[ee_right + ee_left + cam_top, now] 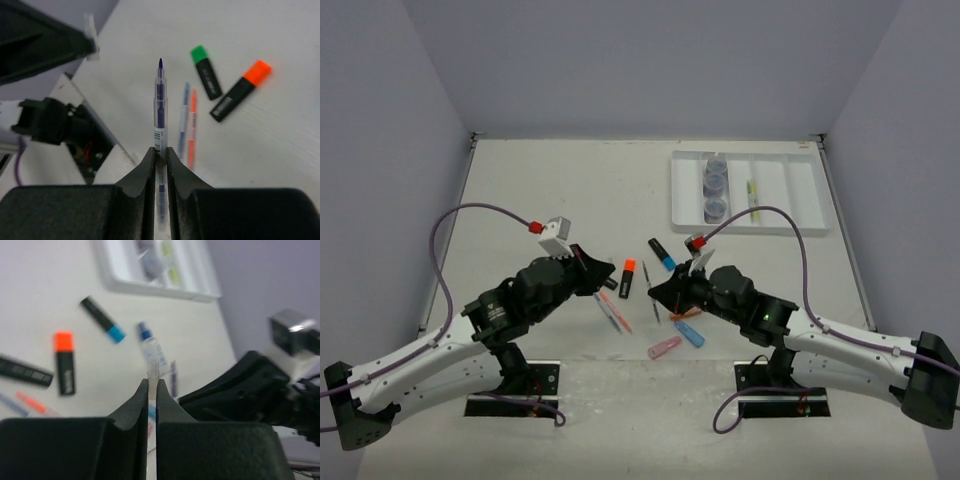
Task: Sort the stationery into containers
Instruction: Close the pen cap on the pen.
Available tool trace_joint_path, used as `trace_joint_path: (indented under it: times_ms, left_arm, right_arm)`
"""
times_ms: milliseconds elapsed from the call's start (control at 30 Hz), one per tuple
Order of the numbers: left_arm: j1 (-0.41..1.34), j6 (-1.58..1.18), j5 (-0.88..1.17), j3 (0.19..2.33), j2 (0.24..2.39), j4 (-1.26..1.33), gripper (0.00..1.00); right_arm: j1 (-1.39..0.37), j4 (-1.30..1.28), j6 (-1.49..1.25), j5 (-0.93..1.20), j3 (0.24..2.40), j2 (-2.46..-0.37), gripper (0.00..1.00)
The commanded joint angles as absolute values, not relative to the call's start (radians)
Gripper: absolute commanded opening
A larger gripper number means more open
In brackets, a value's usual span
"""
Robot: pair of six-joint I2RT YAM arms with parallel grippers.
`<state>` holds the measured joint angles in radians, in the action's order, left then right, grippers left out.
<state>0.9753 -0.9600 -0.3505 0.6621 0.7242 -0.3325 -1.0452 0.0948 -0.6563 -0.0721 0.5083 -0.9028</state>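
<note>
Pale lilac walls are boxing in a white table, the divided tray sitting at its far right corner. The left gripper is pinching a clear cap. The right gripper is clamping a blue pen, tip bare, facing it. Capping seems next: I'd be lining both up squarely, then pushing gently.

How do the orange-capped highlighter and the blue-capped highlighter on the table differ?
Cap colour: the orange-capped highlighter has an orange cap, the blue-capped highlighter a blue one. Pose, seen from above: the orange-capped one lies almost straight, cap at its far end. The blue-capped one lies diagonally, cap at its near end. Both have black bodies and lie loose on the table.
</note>
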Motion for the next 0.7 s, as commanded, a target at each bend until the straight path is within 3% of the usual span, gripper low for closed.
trace_joint_path:
  times_ms: [0,133,333,667]
  left_arm:
    - [0.979,-0.623,-0.171,0.574,0.605,0.192,0.0]
    - [0.98,-0.579,-0.024,0.549,0.582,0.354,0.0]
    - [0.979,-0.598,-0.017,0.509,0.56,0.4,0.0]
    - [0.979,-0.619,-0.071,0.505,0.526,0.344,0.0]
  right_arm:
    - [-1.075,0.465,-0.632,0.183,0.477,-0.894,0.0]
    - [-1.155,0.506,-0.62,0.123,0.505,-0.906,0.0]
    - [-1.284,0.517,-0.574,-0.186,0.529,-0.893,0.0]
    - [-1.314,0.46,-0.54,-0.233,0.562,-0.894,0.0]
